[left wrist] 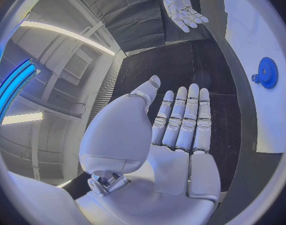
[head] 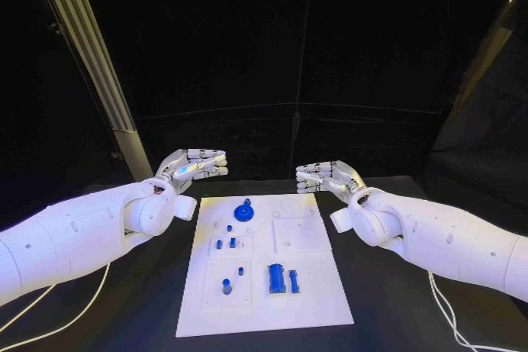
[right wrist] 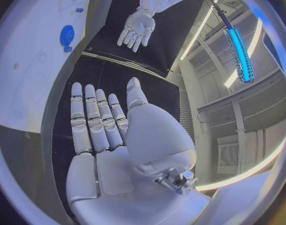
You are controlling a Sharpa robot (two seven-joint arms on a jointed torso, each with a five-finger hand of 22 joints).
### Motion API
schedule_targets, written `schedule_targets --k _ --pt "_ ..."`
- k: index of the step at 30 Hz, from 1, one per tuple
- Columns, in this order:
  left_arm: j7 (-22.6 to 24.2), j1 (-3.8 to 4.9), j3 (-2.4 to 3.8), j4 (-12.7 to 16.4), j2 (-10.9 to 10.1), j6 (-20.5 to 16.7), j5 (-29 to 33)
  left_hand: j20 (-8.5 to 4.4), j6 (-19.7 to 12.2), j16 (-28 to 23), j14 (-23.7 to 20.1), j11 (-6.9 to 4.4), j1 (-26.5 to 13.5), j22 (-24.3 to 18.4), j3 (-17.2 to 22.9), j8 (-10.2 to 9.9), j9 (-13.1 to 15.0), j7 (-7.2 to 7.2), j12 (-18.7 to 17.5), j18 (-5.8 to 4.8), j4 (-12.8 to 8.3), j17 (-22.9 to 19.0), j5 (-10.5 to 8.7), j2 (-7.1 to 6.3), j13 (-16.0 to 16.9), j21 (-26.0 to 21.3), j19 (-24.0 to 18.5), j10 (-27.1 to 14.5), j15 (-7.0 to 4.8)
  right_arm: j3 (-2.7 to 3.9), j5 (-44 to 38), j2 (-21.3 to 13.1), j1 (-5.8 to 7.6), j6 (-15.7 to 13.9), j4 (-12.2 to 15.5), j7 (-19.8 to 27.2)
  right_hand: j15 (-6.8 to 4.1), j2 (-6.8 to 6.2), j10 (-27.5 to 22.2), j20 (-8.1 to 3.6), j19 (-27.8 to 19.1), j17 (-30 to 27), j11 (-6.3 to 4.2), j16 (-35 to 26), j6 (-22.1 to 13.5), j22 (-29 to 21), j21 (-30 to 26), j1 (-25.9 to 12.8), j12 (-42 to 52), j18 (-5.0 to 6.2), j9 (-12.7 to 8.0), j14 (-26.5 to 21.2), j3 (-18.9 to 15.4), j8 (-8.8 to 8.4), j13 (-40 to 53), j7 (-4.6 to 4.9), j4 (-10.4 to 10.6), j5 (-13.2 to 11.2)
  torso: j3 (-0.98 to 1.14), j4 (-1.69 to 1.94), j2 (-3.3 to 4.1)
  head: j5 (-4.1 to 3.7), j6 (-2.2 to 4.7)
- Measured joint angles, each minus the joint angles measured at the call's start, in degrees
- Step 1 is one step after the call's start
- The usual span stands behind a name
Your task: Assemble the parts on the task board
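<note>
Both hands hover above the far end of the black bench (head: 132, 321), one on each side of the task board (head: 313, 306), and neither touches anything. The left hand (head: 196, 166) is beyond the board's far left corner, its fingers (left wrist: 180, 117) stretched out side by side and holding nothing. The right hand (head: 326, 176) is beyond the far right corner with its fingers (right wrist: 92, 117) laid out just as flat and empty.

The board lies lengthwise in the middle of the bench. A blue gear (head: 243, 211) sits near its far edge, left of centre. Several small blue pegs (head: 226, 243) stand in the left middle field, and two more pegs stand in the near left field. Two blue blocks (head: 276, 279) lie side by side in the near middle.

By this layout, no part is in hand, so the assembly seems to be at a starting or in-between pose. The next move probably calls for one hand to come down over a chosen part, likely the gear closest to both, and to close its fingers on it without knocking the pegs beside it.
</note>
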Motion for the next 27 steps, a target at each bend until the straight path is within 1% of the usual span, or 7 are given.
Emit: schedule_targets --k 5,8,9,12,18,22,27 --pt "0.7 -0.5 0.04 -2.5 2.4 -0.8 1.1 0.32 -0.8 -4.1 0.2 0.34 -0.9 -2.5 -1.8 -1.2 -0.2 -0.77 -2.6 0.0 0.1 -1.7 -0.05 0.58 -0.2 -1.2 -0.5 -1.1 0.65 0.34 3.3 1.7 -0.04 0.9 -3.9 2.6 0.49 0.43 -0.7 0.46 -1.1 -2.7 0.18 -0.3 -0.6 -2.1 -2.9 -3.0 -0.9 -0.01 -1.5 -1.1 0.0 -0.17 -2.2 -0.09 -1.2 -0.1 0.35 0.32 -0.4 0.64 0.89" --pt "0.6 -0.6 0.07 -2.1 2.0 -0.9 1.1 -1.19 -6.3 -5.6 -5.1 -0.68 -8.4 -4.2 -2.8 -2.5 -1.4 -1.61 -3.4 0.01 -0.9 -2.5 -1.61 1.78 -1.3 -2.7 -4.9 -6.7 -0.3 0.23 3.3 1.5 -0.13 0.8 -3.3 2.5 -0.29 -0.41 -6.2 -0.94 -6.2 -4.0 -0.83 -1.5 -5.3 -3.6 -3.7 -10.6 -2.4 -0.01 -2.1 -6.8 1.1 -1.36 -3.7 -1.17 -1.7 -1.2 0.37 0.32 -0.41 0.71 0.85" --pt "0.5 -0.74 0.16 -1.9 1.9 -0.9 1.1 -1.85 -8.8 -6.2 -7.5 -1.16 -11.8 -4.9 -3.4 -3.0 -1.9 -1.98 -3.7 -0.88 -1.1 -3.3 -2.2 2.15 -1.7 -3.2 -6.9 -9.3 -0.71 0.19 3.3 1.3 -0.15 0.7 -3.0 2.4 -0.61 -0.68 -8.2 -1.48 -8.2 -4.6 -1.22 -1.8 -7.1 -4.1 -3.9 -13.4 -2.8 -0.05 -2.4 -9.0 1.7 -1.77 -4.1 -1.61 -1.7 -1.5 0.41 0.33 -0.46 0.82 0.91" --pt "0.5 -1.33 0.64 -0.4 1.4 -1.6 1.1 -3.34 -13.8 -7.3 -12.4 -2.13 -18.7 -6.4 -4.3 -3.7 -2.6 -2.74 -4.8 -1.33 -1.6 -4.9 -3.13 2.74 -2.4 -4.2 -11.0 -14.5 -1.53 -0.01 3.4 0.6 -0.16 0.0 -1.4 2.3 -1.49 -1.48 -14.1 -3.02 -13.8 -6.1 -2.32 -2.6 -12.2 -5.2 -4.8 -21.4 -3.8 -1.41 -4.0 -15.3 3.1 -2.52 -5.1 -2.82 -1.9 -2.1 0.74 0.47 -0.71 1.46 1.36" --pt "0.8 -3.18 2.38 5.1 -0.3 -5.4 0.9 -6.06 -23.1 -9.5 -21.6 -3.93 -31.7 -9.2 -6.1 -4.2 -3.4 -5.42 -7.8 -3.08 -2.1 -6.7 -3.97 3.39 -3.2 -4.8 -18.7 -24.2 -3.41 -0.72 4.8 -1.2 -0.09 -3.7 5.0 2.7 -3.69 -4.3 -23.4 -5.45 -22.6 -7.5 -4.01 -3.1 -20.3 -6.2 -8.0 -34.0 -4.5 -2.29 -6.6 -25.0 5.3 -3.13 -6.1 -4.78 -2.0 -2.8 1.38 0.76 -1.25 2.26 1.88" --pt "1.4 -5.57 4.06 11.2 -2.2 -10.8 0.7 -7.52 -28.3 -10.7 -26.7 -5.4 -38.7 -10.7 -7.2 -4.5 -3.6 -7.2 -8.5 -3.95 -2.2 -7.2 -4.23 3.59 -3.4 -5.1 -22.9 -29.5 -5.79 -1.48 7.1 -3.5 -0.04 -9.1 11.8 3.5 -5.74 -5.86 -28.6 -6.8 -27.6 -7.9 -5.55 -3.3 -24.9 -6.5 -9.0 -41.1 -4.8 -3.19 -7.3 -30.5 6.5 -3.33 -6.3 -5.9 -2.1 -2.8 1.51 0.83 -1.35 2.32 1.93" --pt "2.2 -7.73 5.77 17.3 -4.0 -17.6 0.3 -8.83 -32.8 -12.1 -31.1 -7.78 -45.0 -12.0 -9.8 -4.5 -3.6 -8.13 -8.9 -4.07 -2.3 -7.4 -4.23 3.67 -3.4 -5.1 -26.6 -34.2 -7.15 -2.1 10.0 -5.3 0.03 -15.5 17.8 4.5 -6.86 -6.66 -33.3 -8.02 -32.1 -8.1 -7.89 -3.3 -28.9 -6.6 -9.5 -47.5 -4.8 -4.09 -7.7 -35.5 7.5 -3.33 -6.4 -7.86 -2.2 -3.0 1.57 0.85 -1.4 2.34 1.93"
